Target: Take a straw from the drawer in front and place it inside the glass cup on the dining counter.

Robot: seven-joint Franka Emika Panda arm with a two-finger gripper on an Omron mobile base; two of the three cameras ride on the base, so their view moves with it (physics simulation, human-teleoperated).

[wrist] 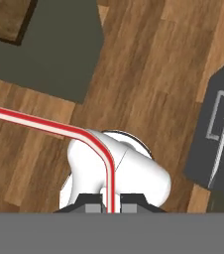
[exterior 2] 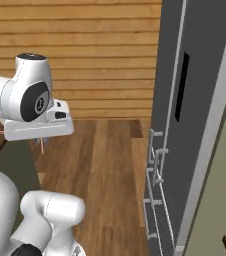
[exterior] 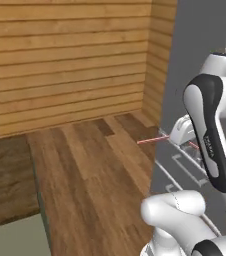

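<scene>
My gripper [wrist: 110, 206] is shut on the straw [wrist: 44, 124], a thin red-pink stick that rises from between the fingertips, bends and runs off to the left. From the left base view the straw [exterior: 152, 140] pokes out to the left of the white hand, above the wooden floor. In the right base view its lower part [exterior 2: 42, 146] hangs under the hand. A dark wood top [exterior: 5, 175] on a grey-green body lies at the left; I cannot tell whether it is the dining counter. The drawer and the glass cup are out of view.
A tall dark-grey cabinet front [exterior 2: 195, 100] with silver handles [exterior 2: 155, 165] stands on the right. A wall of wood planks [exterior: 65, 60] closes the back. Wooden floor [exterior: 95, 190] stretches between the grey-green body and the cabinet.
</scene>
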